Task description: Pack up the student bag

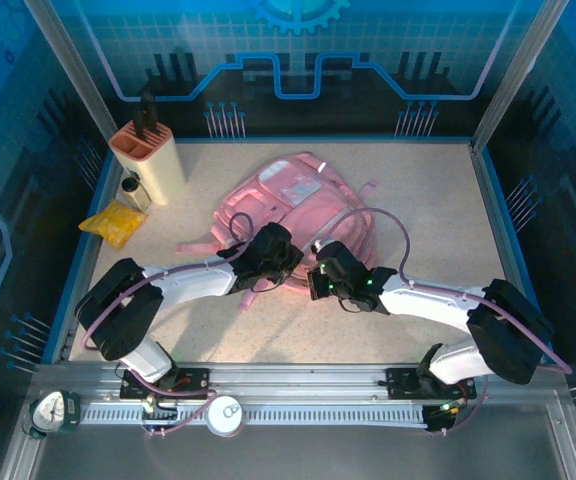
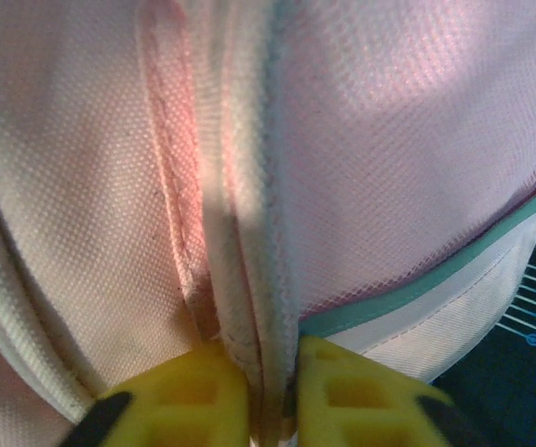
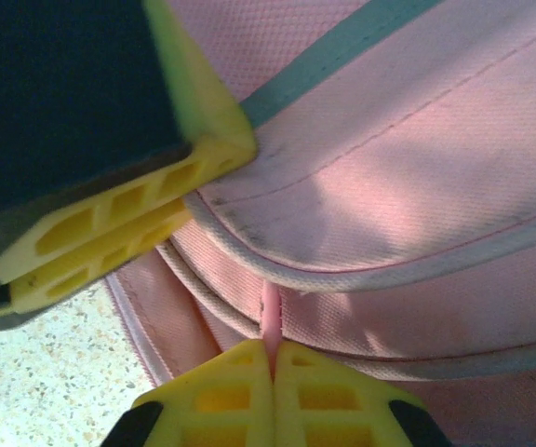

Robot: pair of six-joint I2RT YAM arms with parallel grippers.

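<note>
The student bag, a soft pink backpack, lies flat in the middle of the table. Both grippers meet at its near edge. My left gripper is shut on a folded, piped seam of the bag's fabric, which is pinched between its yellow fingers. My right gripper is shut on a thin pink tab sticking out from under the bag's piped edge. The left gripper's yellow fingers lie close by, against the same edge of the bag.
A tan holder with dark tools stands at the back left, with a small bottle beside it. A yellow packet lies near the left wall. A pink strap trails left of the bag. Blue walls ring the table.
</note>
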